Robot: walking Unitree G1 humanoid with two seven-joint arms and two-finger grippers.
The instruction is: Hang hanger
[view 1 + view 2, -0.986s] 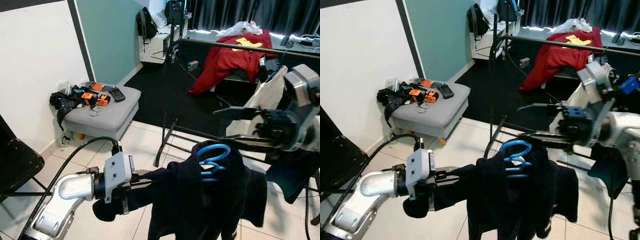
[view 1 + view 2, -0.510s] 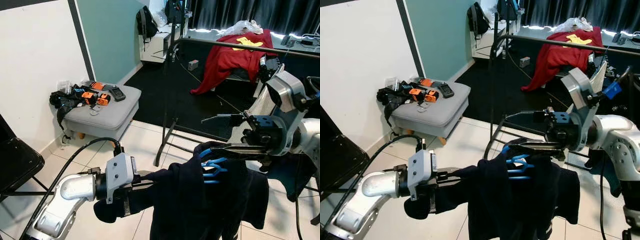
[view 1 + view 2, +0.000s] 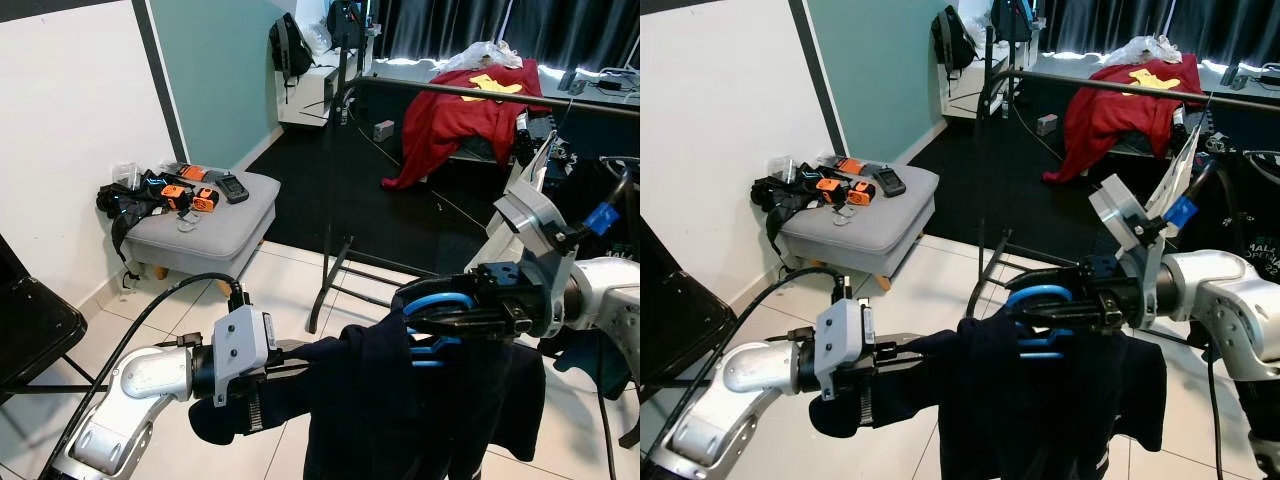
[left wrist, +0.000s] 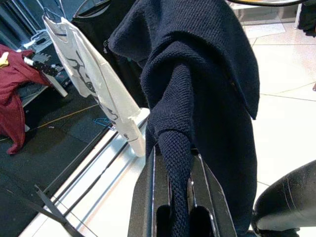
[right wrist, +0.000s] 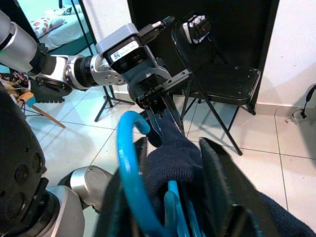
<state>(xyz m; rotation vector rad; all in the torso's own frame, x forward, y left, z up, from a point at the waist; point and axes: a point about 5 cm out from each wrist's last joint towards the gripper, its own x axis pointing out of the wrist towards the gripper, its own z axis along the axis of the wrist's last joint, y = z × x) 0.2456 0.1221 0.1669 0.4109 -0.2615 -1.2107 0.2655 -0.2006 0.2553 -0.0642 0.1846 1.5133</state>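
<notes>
Left eye view has the whole setup: the blue hanger (image 3: pixel 432 305) sits at lower centre-right of the frame, wearing a dark knit sweater (image 3: pixel 400 400) that droops off the bottom edge. The right gripper (image 3: pixel 425 315) comes in from the right, its jaws narrowed around the hanger's hook area, with some sweater collar bunched in there too. The right wrist view backs that up, blue plastic and knit squeezed between the two black fingers (image 5: pixel 217 182).

The left gripper (image 3: pixel 290 352) reaches in from lower left and its jaws are pinched tight on a fold of the sweater; the left wrist view shows a thick roll of knit clamped between them.

The bit that matters: the rail (image 3: pixel 480 93) runs across the upper right of the frame, above and beyond the hanger, well apart from it. The rail's long axis goes roughly left-right across the picture, and the hook's loop curves over the top of the right jaws. So the right arm is the one carrying the hook, and I'd guess the hook has to go up and away to get over the bar.

Hard to read: the hook's tip is partly buried under fingers and collar, so I can't tell which way its open side faces. The hanger's shoulders are hidden inside the sweater. The rail's right end is cut off by the frame.
</notes>
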